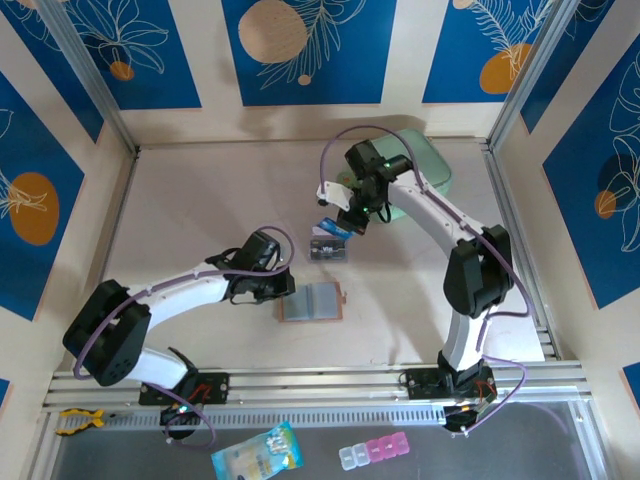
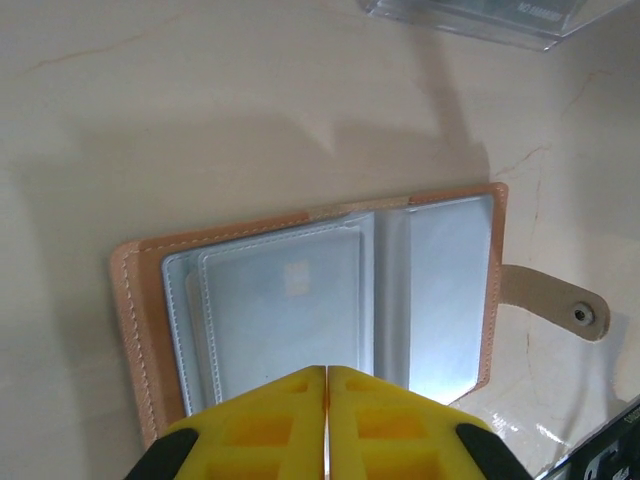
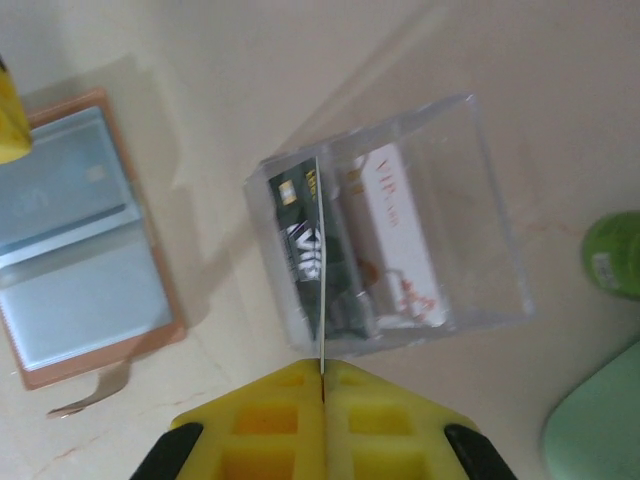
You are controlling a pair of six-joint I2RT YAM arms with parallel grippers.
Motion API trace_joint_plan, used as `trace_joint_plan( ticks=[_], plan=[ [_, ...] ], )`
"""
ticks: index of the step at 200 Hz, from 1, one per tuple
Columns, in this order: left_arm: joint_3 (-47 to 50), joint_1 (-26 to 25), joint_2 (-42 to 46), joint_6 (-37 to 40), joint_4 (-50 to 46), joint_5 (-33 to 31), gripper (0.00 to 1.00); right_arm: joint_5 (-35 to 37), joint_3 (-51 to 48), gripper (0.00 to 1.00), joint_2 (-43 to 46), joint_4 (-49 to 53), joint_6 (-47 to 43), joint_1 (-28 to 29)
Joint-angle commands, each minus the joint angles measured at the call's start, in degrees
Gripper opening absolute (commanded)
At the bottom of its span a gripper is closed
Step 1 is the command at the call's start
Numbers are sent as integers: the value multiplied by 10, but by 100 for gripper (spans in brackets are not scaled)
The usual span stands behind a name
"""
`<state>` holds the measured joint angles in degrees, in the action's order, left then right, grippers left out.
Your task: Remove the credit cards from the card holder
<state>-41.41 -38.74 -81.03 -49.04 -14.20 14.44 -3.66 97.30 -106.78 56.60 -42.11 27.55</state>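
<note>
Right wrist view is showing the right gripper [image 3: 322, 375] clamping one credit card [image 3: 321, 345] edge-on above the clear box [image 3: 470, 200] holding others, while the left gripper [image 2: 327, 385], fingers together, is hovering just over the card holder [image 2: 140, 340] lying open on the tabletop [image 1: 200, 200], seemingly with a card left inside.

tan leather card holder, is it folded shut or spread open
Spread open: tan leather card holder lies flat, inner pockets facing up, snap tab unfastened.

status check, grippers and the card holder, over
Left gripper shut, empty, over open tan leather bifold card holder. Right gripper shut on thin blue card above clear plastic box. Nothing blocking.
</note>
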Motion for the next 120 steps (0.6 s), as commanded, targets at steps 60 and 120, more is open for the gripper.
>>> trace_joint_plan(
  ticks=[60, 120],
  plan=[
    [7, 4, 9, -14, -6, -1, 9, -49, 190, 0, -144, 101, -92, -33],
    [11, 5, 11, -17, -16, -9, 9, -49, 240, 2, -198, 126, -119, -42]
  ],
)
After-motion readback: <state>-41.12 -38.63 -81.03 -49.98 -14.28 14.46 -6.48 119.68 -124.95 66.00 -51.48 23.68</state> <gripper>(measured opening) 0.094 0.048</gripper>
